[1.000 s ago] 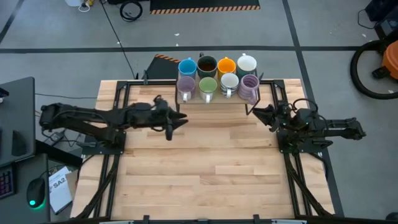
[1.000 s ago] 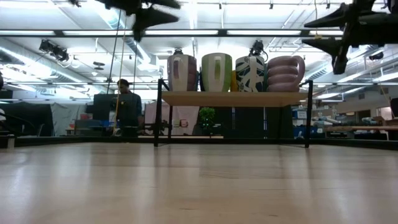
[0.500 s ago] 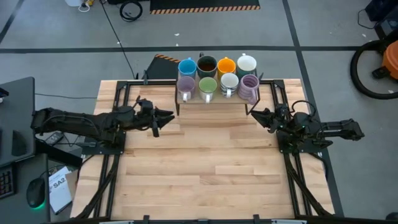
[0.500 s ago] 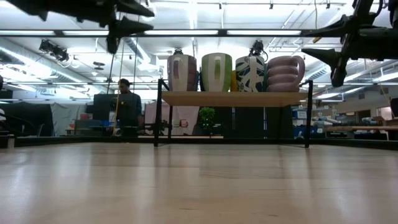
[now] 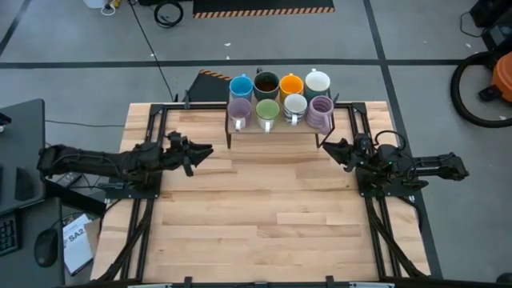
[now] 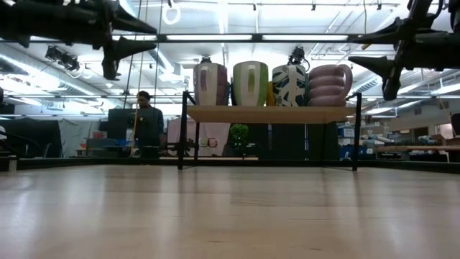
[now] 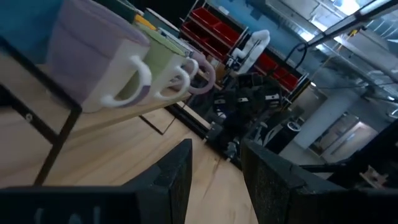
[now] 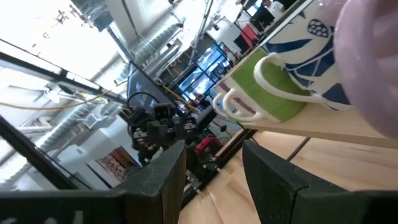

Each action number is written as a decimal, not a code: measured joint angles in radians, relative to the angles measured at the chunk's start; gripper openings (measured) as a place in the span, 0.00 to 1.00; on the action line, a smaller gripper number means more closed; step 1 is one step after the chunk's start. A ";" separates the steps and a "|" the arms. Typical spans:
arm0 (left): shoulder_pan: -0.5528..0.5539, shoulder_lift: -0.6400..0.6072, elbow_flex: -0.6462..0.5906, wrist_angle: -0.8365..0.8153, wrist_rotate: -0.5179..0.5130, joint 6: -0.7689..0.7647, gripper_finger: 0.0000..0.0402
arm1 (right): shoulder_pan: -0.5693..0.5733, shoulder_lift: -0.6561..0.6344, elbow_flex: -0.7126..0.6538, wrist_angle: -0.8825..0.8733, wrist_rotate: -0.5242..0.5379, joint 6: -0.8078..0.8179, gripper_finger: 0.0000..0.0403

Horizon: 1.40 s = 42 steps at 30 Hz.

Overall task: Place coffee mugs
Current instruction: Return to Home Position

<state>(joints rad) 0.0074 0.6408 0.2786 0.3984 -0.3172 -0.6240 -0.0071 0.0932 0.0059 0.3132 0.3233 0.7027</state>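
Eight coffee mugs stand upright in two rows on a small raised wooden shelf (image 6: 269,114) at the table's far middle. The back row is blue (image 5: 241,86), dark brown (image 5: 266,83), orange (image 5: 290,84) and white (image 5: 318,81). The front row is lilac (image 5: 239,108), green (image 5: 267,110), white (image 5: 294,105) and lilac (image 5: 321,109). My left gripper (image 5: 206,150) hovers open and empty left of the shelf, pointing toward the table's right. My right gripper (image 5: 326,146) hovers open and empty right of the shelf, pointing left. Both are above the tabletop (image 6: 147,37) (image 6: 356,50).
The shelf stands on black metal legs (image 6: 182,129). Black frame rails (image 5: 157,128) run along both table sides under the arms. The near half of the wooden tabletop (image 5: 264,224) is bare. A person (image 6: 147,119) stands far off in the room behind.
My left gripper has drawn back from beside the shelf toward the table's left edge, sinking and rolling a little, its fingers staying open. My right gripper has sunk slightly. The mugs have not moved.
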 joint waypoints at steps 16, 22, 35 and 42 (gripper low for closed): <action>0.001 -0.191 -0.177 0.023 -0.073 -0.076 0.35 | 0.000 0.000 0.000 0.000 -0.011 -0.006 0.41; 0.001 -0.232 -0.213 0.046 -0.079 -0.053 0.35 | 0.000 0.000 0.000 0.000 -0.011 -0.006 0.41; 0.001 -0.395 -0.270 -0.035 -0.088 -0.057 0.35 | 0.000 0.000 0.000 -0.001 -0.011 -0.006 0.41; 0.001 -0.406 -0.270 -0.154 -0.181 0.144 0.35 | 0.000 0.000 0.000 -0.001 -0.011 -0.006 0.41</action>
<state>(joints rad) 0.0086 0.2348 0.0090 0.2446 -0.4981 -0.4803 -0.0071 0.0929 0.0059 0.3126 0.3126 0.6964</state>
